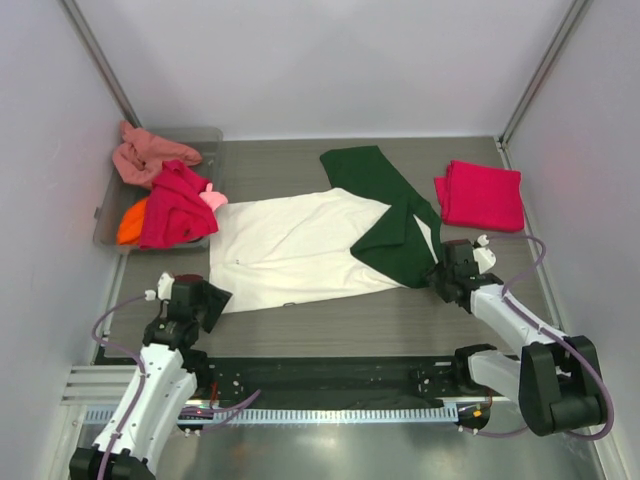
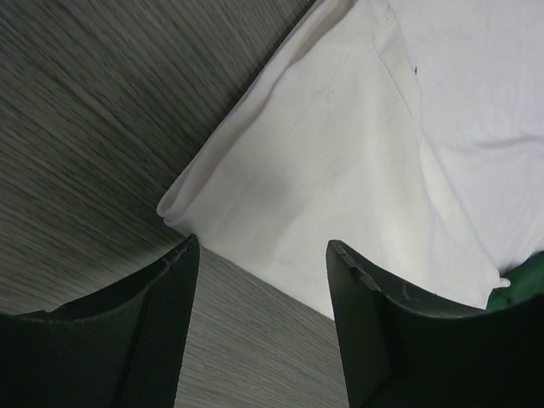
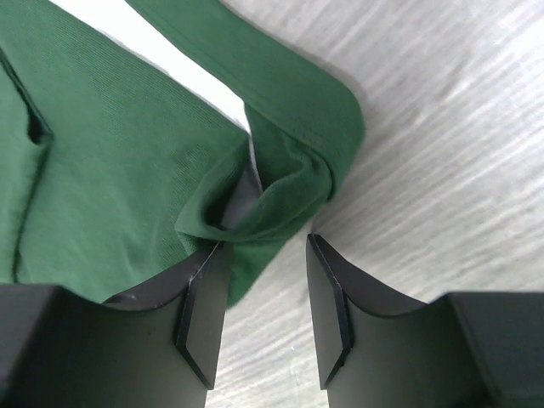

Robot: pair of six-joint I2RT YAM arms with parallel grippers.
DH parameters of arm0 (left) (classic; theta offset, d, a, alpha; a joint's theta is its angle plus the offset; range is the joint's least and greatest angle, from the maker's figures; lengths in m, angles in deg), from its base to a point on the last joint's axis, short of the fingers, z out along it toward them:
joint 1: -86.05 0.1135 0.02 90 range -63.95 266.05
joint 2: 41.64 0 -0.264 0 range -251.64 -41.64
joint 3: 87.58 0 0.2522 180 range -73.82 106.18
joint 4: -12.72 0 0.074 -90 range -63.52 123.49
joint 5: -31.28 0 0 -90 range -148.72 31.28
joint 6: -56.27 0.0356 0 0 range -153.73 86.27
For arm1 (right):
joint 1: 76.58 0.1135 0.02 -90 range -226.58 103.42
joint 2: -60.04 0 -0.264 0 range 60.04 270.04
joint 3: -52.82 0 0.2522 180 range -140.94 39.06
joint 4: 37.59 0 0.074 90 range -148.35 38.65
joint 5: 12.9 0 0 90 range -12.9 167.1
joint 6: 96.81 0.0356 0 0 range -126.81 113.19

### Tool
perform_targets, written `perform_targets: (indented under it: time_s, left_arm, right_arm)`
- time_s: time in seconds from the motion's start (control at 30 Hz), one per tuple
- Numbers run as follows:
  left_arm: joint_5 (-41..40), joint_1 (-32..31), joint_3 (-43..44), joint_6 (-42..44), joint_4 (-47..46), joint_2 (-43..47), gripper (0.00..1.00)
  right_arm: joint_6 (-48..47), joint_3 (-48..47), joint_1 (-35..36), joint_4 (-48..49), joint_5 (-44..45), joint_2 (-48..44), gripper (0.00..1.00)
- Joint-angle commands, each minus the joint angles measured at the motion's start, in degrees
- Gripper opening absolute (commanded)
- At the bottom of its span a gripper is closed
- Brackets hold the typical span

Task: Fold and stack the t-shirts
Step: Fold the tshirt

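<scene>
A cream-white t-shirt with dark green sleeves (image 1: 300,245) lies spread across the table's middle. Its hem corner shows in the left wrist view (image 2: 340,153). My left gripper (image 1: 212,297) is open and empty, its jaws (image 2: 262,255) just short of that corner. A bunched green sleeve end (image 3: 289,183) lies right at my right gripper's tips (image 3: 259,242). The right gripper (image 1: 440,275) is open, one finger (image 3: 200,297) touching the green cloth, nothing clamped. A folded crimson-pink shirt (image 1: 480,193) lies at the back right.
A translucent grey tray (image 1: 112,220) at the back left holds a heap of shirts: salmon (image 1: 145,155), magenta (image 1: 175,205), orange (image 1: 131,224) and light pink (image 1: 212,197). White walls enclose the table on three sides.
</scene>
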Motion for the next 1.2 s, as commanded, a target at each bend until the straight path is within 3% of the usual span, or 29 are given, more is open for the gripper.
perform_targets:
  time_s: [0.0,0.17,0.27,0.37,0.5,0.6,0.63,0.73,0.9,1.07,1.17]
  left_arm:
    - [-1.35,-0.18,-0.56,-0.83,-1.72,-0.04,0.62]
    - [-1.52,-0.10,-1.18,-1.35,-2.60,-0.57,0.62]
    - [-1.70,-0.18,-1.62,-1.79,-3.39,-1.53,0.62]
    - [-2.31,-0.10,-2.06,-2.67,-3.74,-2.85,0.61]
    - [-3.02,-0.18,-2.85,-3.55,-5.76,-4.35,0.60]
    - [-2.84,-0.18,-3.64,-4.52,-7.26,-5.23,0.51]
    - [-2.84,-0.10,-3.82,-4.78,-7.26,-5.32,0.44]
    - [-2.67,-0.18,-3.64,-5.05,-6.21,-5.14,0.38]
    - [-4.51,-0.18,-1.45,-4.61,-0.41,-4.35,0.38]
    - [-5.57,-0.18,-0.74,-4.34,-0.66,-4.96,0.06]
    - [-6.18,-0.18,1.18,-3.73,0.38,-5.49,0.00]
  right_arm:
    - [0.72,0.52,-0.42,3.80,1.04,1.39,0.47]
    - [0.89,0.78,-0.51,4.94,4.82,0.34,0.42]
    - [0.72,0.43,-0.51,6.35,6.31,1.74,0.28]
    - [-0.77,0.52,-0.51,8.80,7.71,3.06,0.01]
    - [-1.30,0.78,-0.51,9.86,7.81,3.33,0.01]
    - [-1.39,1.66,-0.51,11.18,7.28,2.80,0.01]
    - [-1.30,1.75,-0.51,11.36,7.28,2.54,0.01]
    - [-1.92,1.66,-0.51,11.36,7.46,1.66,0.01]
    - [-2.36,1.92,-0.51,11.27,8.07,0.17,0.01]
    - [-2.62,1.84,-0.51,11.10,7.81,-0.10,0.01]
    - [-2.89,1.49,-0.51,10.49,8.95,-0.45,0.01]
